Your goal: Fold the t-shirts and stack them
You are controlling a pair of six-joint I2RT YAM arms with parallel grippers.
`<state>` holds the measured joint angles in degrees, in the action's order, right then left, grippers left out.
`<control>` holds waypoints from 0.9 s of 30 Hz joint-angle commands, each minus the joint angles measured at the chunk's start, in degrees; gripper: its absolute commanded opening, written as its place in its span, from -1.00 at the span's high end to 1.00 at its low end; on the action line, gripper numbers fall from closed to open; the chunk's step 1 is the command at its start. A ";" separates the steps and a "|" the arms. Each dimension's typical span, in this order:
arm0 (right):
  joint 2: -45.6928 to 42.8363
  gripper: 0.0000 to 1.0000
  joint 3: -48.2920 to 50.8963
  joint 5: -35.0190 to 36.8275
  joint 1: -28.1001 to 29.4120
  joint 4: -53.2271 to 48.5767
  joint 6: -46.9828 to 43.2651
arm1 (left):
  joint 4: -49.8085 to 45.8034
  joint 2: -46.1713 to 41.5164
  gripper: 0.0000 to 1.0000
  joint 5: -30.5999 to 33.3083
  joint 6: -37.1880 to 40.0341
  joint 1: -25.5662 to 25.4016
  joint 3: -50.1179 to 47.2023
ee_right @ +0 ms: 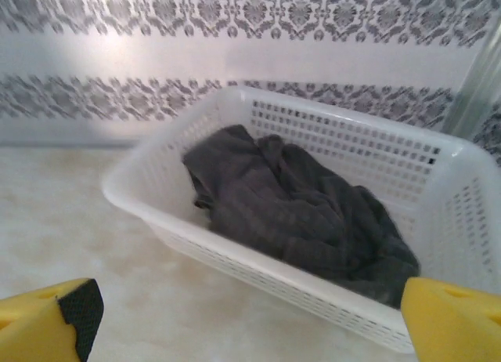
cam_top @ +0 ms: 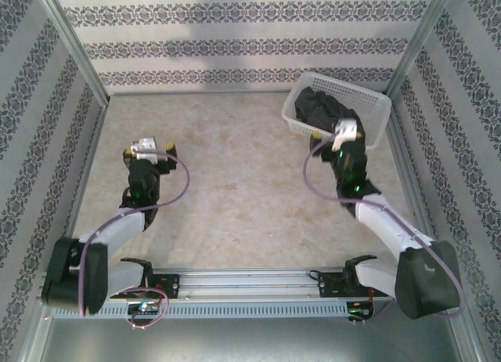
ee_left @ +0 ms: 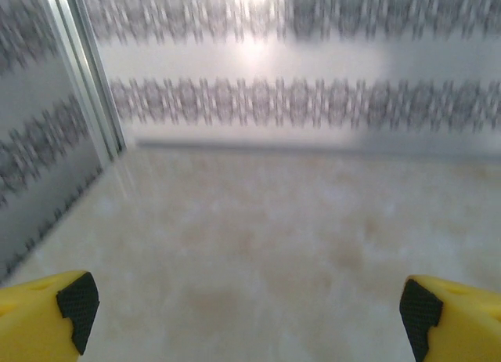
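The t-shirts (ee_right: pixel 297 209) lie as a crumpled dark charcoal heap inside a white mesh basket (ee_right: pixel 258 272). From above, the t-shirts (cam_top: pixel 325 107) and the basket (cam_top: pixel 352 88) are at the table's back right corner. My right gripper (cam_top: pixel 338 129) hovers at the basket's near side, open, its yellow fingers wide apart and nothing between them (ee_right: pixel 246 307). My left gripper (cam_top: pixel 149 146) hangs over bare table on the left, far from the basket, open and holding nothing (ee_left: pixel 246 311).
Patterned walls with metal corner posts (cam_top: pixel 78 64) close in the table on the left, back and right. The beige tabletop (cam_top: pixel 235 182) stretches between the two arms. A metal rail (cam_top: pixel 250 284) carrying the arm bases runs along the near edge.
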<state>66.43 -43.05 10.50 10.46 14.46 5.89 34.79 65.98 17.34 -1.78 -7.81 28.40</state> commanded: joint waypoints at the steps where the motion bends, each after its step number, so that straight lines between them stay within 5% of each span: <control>1: 3.49 -0.95 -16.05 -10.22 -7.31 -33.05 22.02 | -35.82 -3.33 -1.00 11.77 -14.35 -0.80 15.24; 3: 7.60 -0.96 -17.91 -22.17 -11.61 -31.68 25.19 | -39.79 -3.15 -1.00 11.91 -26.52 1.37 17.44; 6: 12.20 -0.93 -23.55 -16.95 -12.07 -34.36 27.45 | -37.95 -1.82 -1.00 -6.40 -36.00 7.67 18.41; 13: 32.16 -0.86 -48.44 -10.61 -12.83 -50.48 26.31 | -50.09 9.64 -1.00 -15.73 -31.35 -0.36 32.69; 22: 54.43 -0.75 -65.33 -14.08 -13.62 -56.35 27.47 | -47.06 7.99 -1.00 -24.11 -37.33 -8.53 30.74; 27: 65.94 -0.49 -77.01 -17.72 -13.62 -61.42 26.27 | -48.46 5.47 -1.00 -26.18 -39.14 -11.25 30.54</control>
<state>129.19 -115.09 -4.36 -2.90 -41.74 32.75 -11.66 73.89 -6.04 -38.26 -17.91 59.11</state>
